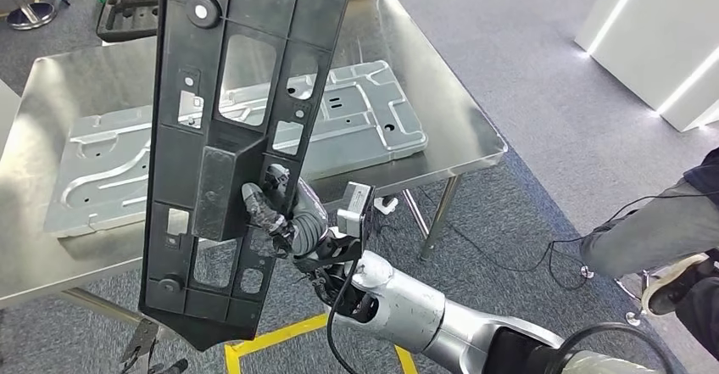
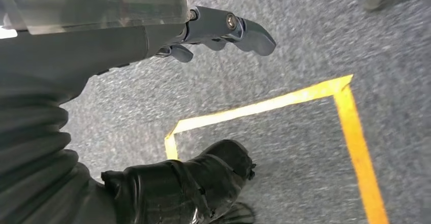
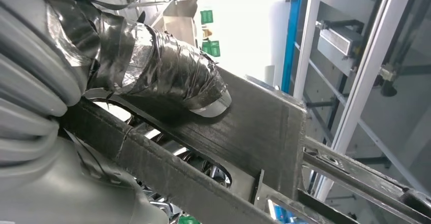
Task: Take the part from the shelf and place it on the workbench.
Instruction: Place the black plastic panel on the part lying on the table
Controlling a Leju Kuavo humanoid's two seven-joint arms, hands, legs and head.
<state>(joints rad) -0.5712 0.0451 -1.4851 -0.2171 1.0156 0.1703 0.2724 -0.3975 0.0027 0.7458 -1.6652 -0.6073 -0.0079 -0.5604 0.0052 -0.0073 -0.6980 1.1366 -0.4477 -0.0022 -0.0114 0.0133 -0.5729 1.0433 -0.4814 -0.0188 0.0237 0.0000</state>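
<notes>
A: Right hand [image 1: 270,207] grips part [image 1: 237,136] mid-panel, upright over bench [image 1: 458,128]. Left hand [image 2: 223,28] hangs, fingers apart, holding nothing.
B: Risk: one-point hold; part may pivot and strike plate [image 1: 356,120].

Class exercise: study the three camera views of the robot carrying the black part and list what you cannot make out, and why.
- Head view: the black part hides much of the grey panel and the workbench.
- Head view: the right hand is partly behind the part.
- Right wrist view: the taped thumb covers where it presses.
- Left wrist view: the left hand is partly cut off.
</notes>
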